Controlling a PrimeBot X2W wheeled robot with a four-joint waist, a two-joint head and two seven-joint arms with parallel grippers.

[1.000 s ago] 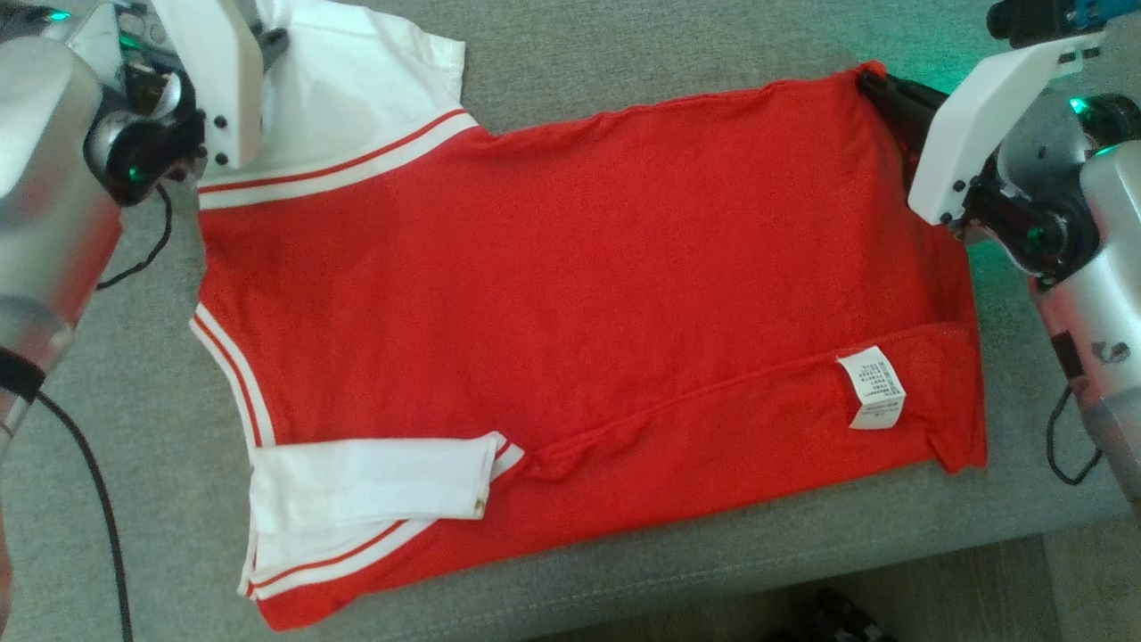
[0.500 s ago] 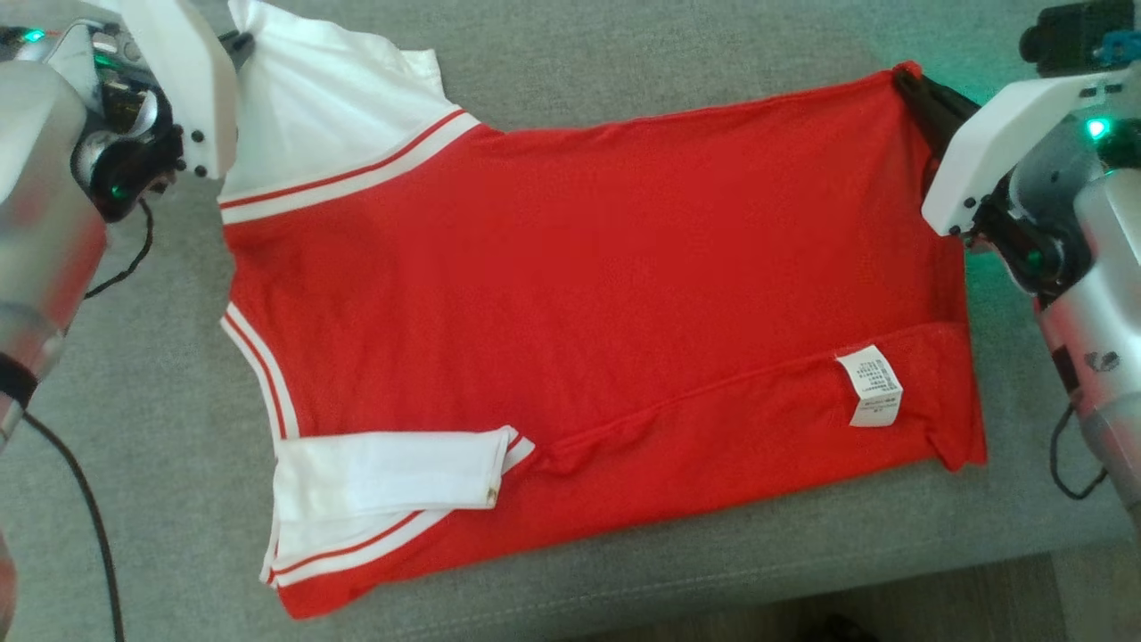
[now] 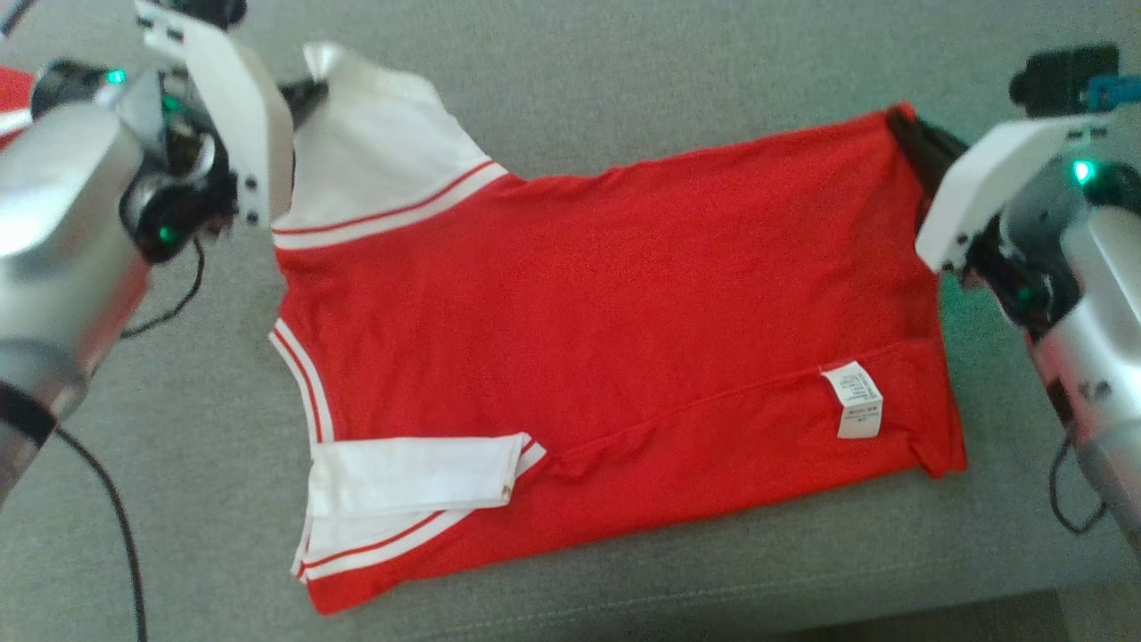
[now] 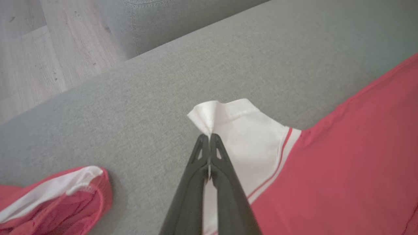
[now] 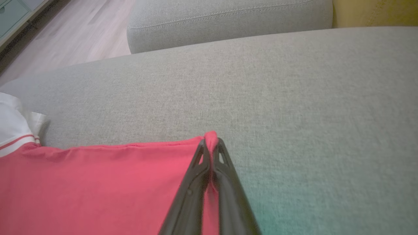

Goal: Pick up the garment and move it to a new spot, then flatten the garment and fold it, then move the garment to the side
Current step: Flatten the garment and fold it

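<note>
The red garment lies spread across the grey sofa cushion, a white care label showing toward 4 o'clock; the left gripper, fingers pressed together, pinches the tip of the white sleeve at the garment's 10 o'clock corner; the right gripper, likewise closed, pinches the red hem corner at 2 o'clock; the other white sleeve lies folded at 7 o'clock; a second red-and-white garment sits apart at 8 o'clock in the left wrist view.
</note>
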